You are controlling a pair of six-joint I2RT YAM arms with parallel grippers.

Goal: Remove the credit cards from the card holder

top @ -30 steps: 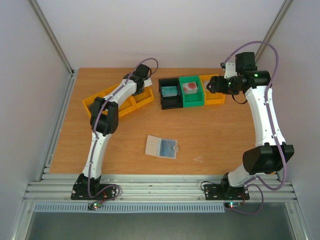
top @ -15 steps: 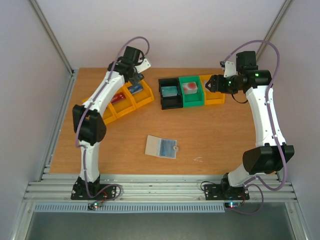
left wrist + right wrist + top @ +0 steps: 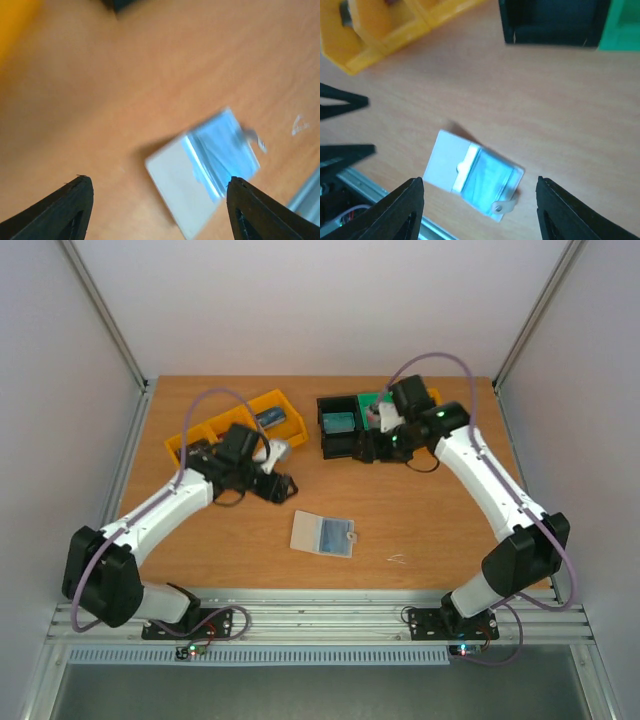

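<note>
Midway along the near side, your card holder (image 3: 308,530) lies unfolded, credit cards (image 3: 335,535) in its right panel. Left gripper (image 3: 282,486) and right gripper (image 3: 366,447) hover farther back, both released.

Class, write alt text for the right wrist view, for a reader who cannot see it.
An open card holder lies on a wooden table, framed between two spread black fingers. Yellow bins and a black bin sit beyond.
</note>
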